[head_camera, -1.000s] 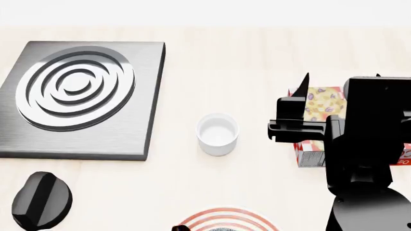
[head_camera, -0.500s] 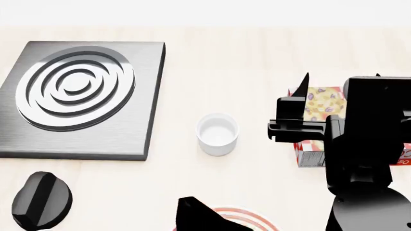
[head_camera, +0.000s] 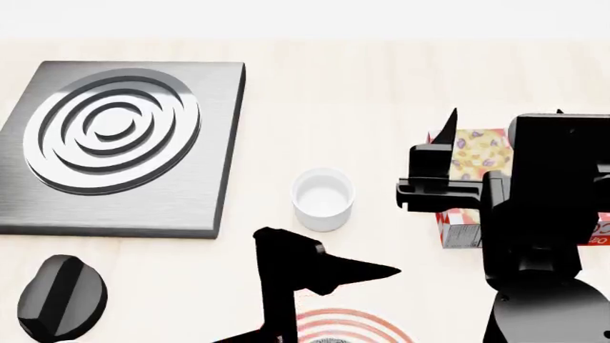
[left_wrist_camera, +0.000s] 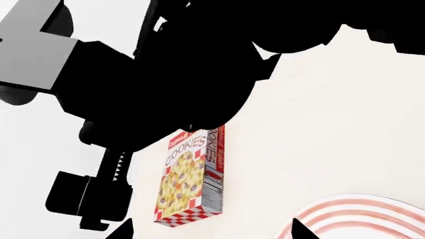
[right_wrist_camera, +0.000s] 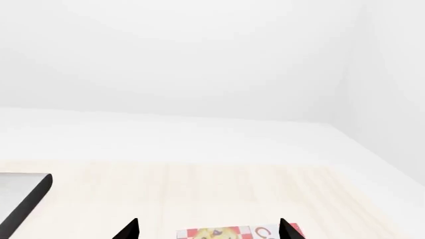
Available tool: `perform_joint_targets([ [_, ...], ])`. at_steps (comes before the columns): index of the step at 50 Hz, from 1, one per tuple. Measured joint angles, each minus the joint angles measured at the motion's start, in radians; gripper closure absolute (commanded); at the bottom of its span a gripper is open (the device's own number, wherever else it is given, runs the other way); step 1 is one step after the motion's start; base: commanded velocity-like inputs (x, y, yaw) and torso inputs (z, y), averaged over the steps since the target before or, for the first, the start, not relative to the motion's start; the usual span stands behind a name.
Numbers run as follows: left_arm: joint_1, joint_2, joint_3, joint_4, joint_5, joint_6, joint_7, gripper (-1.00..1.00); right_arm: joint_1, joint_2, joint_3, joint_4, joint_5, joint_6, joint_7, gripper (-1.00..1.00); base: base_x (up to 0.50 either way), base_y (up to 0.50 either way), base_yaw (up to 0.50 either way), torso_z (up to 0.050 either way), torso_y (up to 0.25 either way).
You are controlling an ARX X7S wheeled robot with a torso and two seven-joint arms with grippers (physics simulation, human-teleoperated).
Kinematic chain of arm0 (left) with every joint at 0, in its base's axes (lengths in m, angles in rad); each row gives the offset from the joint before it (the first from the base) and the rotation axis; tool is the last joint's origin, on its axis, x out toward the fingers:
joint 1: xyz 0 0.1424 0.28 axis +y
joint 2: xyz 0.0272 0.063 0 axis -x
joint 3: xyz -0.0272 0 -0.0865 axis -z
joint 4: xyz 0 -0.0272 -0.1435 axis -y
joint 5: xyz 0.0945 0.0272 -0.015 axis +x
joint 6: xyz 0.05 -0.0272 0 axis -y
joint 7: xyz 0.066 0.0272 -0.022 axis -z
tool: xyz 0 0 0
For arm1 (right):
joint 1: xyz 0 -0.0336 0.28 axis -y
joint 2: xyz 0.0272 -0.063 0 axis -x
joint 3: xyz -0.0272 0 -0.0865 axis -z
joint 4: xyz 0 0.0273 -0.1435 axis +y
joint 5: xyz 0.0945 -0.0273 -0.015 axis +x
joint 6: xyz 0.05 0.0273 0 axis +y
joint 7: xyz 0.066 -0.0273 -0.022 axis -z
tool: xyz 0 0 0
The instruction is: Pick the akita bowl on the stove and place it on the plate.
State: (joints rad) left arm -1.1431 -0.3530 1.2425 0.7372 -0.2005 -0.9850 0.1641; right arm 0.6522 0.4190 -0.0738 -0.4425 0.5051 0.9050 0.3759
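Dark grey square metal stove [head_camera: 124,143], tabletop's left side: burner rings bare. Red-ringed white plate [left_wrist_camera: 362,213], near edge; speckled akita bowl [head_camera: 331,341] apparently on it, barely visible. Left gripper [left_wrist_camera: 212,231]: fingers spread wide, empty, above plate. Recommended: withdraw straight upward, clear of bowl rim.

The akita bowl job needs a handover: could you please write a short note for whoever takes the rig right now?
Left gripper: open, empty, raised near the large round white plate with red rings.
Right gripper: open, empty, above the cookie box.
Flat square dark grey stove: nothing on it.
Speckled akita bowl: only a dark speckled sliver at the plate's centre, cut off by the head view's lower edge, is probably it.
Done: apparently the pick and the placing.
Left: confirm the bowl sits on the plate, then draw the arms back.
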Motion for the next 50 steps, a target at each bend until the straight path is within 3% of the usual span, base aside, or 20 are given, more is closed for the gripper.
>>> perform_joint_targets([
  [50,0.031,0.101,-0.520,0.043,-0.240,-0.156,-0.040,-1.00,-0.001,0.006,-0.005,0.001,0.012,-0.004,0.011,-1.00,0.00,0.00,0.00,0.000,0.000],
])
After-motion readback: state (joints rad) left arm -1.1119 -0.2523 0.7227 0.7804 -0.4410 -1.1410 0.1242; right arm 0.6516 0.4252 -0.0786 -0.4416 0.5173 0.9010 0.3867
